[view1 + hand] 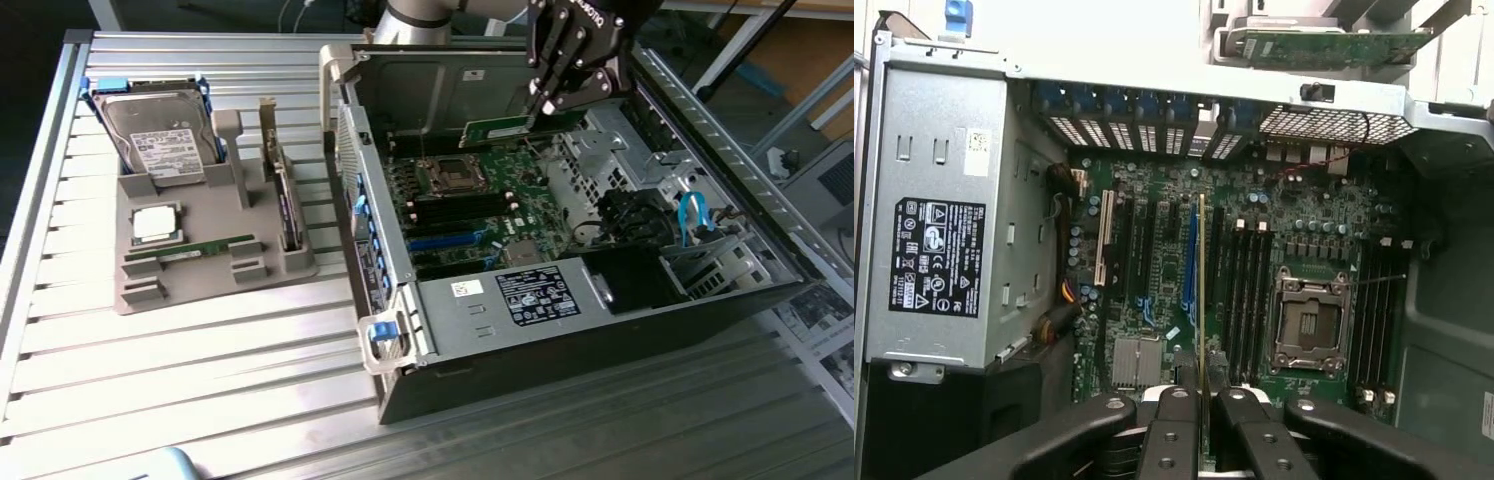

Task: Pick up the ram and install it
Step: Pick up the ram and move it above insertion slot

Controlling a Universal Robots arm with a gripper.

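Observation:
My gripper (547,103) hangs over the open computer case, shut on the ram (497,128), a thin green stick that juts out toward the exterior view's left above the motherboard (487,195). In the wrist view the ram (1201,290) shows edge-on as a thin line, pinched between the black fingers (1176,405), and lies along the black memory slots (1246,290) beside the CPU socket (1309,320). I cannot tell how far above the board it hovers. A second ram stick (200,247) stands on edge in the grey holder (147,290).
The grey holder also carries a hard drive (154,145), a square silver CPU chip (156,222) and an upright card (283,205). Case walls (350,150) and the power supply (534,295) ring the motherboard. Drive bays and cables (667,225) fill the case's right side.

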